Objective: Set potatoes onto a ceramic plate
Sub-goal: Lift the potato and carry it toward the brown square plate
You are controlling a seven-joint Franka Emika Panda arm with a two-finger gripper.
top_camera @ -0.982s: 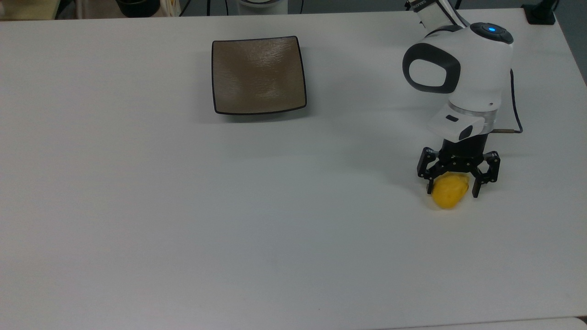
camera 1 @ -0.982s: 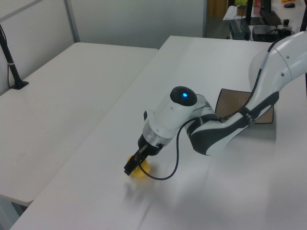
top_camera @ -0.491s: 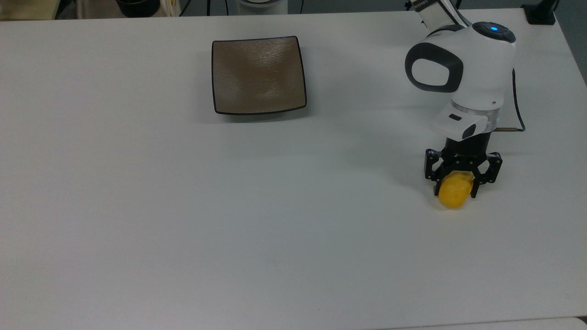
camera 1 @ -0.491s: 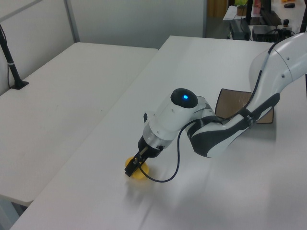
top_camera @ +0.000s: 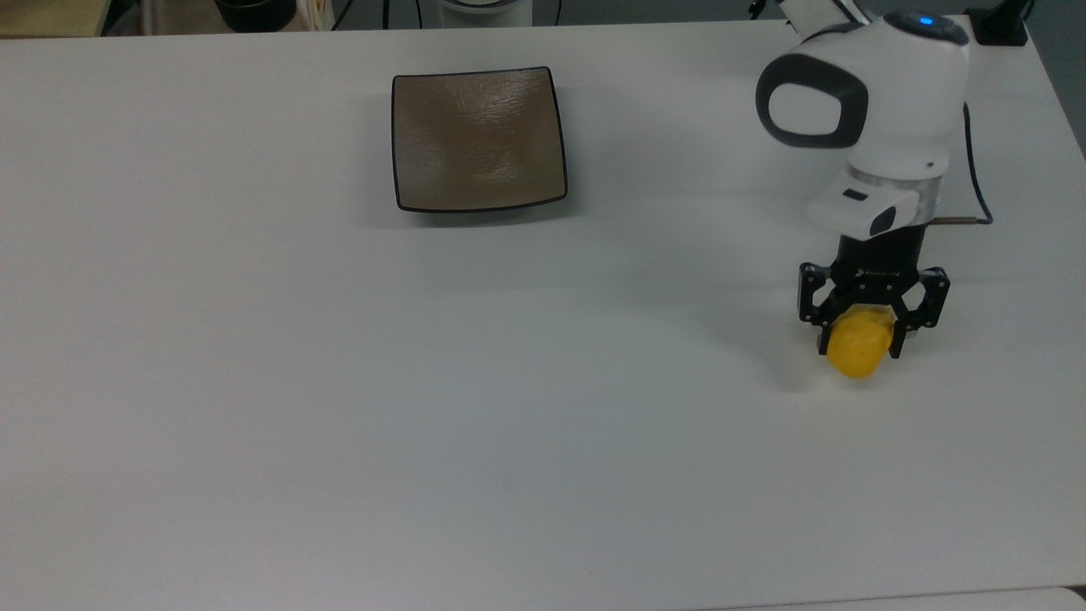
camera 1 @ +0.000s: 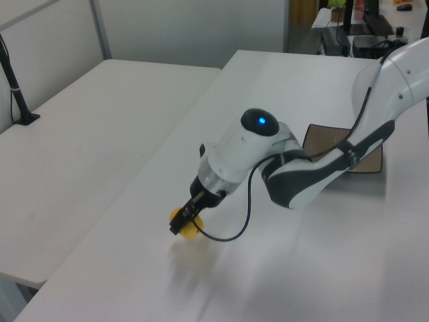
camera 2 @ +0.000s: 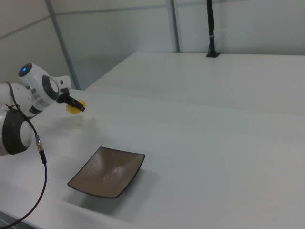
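Observation:
The yellow potato [top_camera: 859, 351] hangs a little above the white table at the top view's right, with my gripper [top_camera: 859, 341] shut on it. It also shows as a yellow lump [camera 1: 186, 227] under the black fingers in the left view, and behind the gripper [camera 2: 77, 107] in the right view, where the potato [camera 2: 72, 108] peeks out. The square brown-grey ceramic plate [top_camera: 478, 139] lies bare far off toward the top view's upper middle; the arm partly covers the plate [camera 1: 365, 159] in the left view, and the plate [camera 2: 107, 171] sits in the right view's foreground.
A black cable [top_camera: 974, 182] loops off the wrist. A second white table [camera 1: 80, 141] adjoins at the left view's left, with a black pole [camera 1: 15, 87] on it. The table's front edge [top_camera: 848, 598] runs along the top view's bottom.
The fingers have shut on the potato and lifted it off the table. Arm and potato have shifted slightly toward the top view's right.

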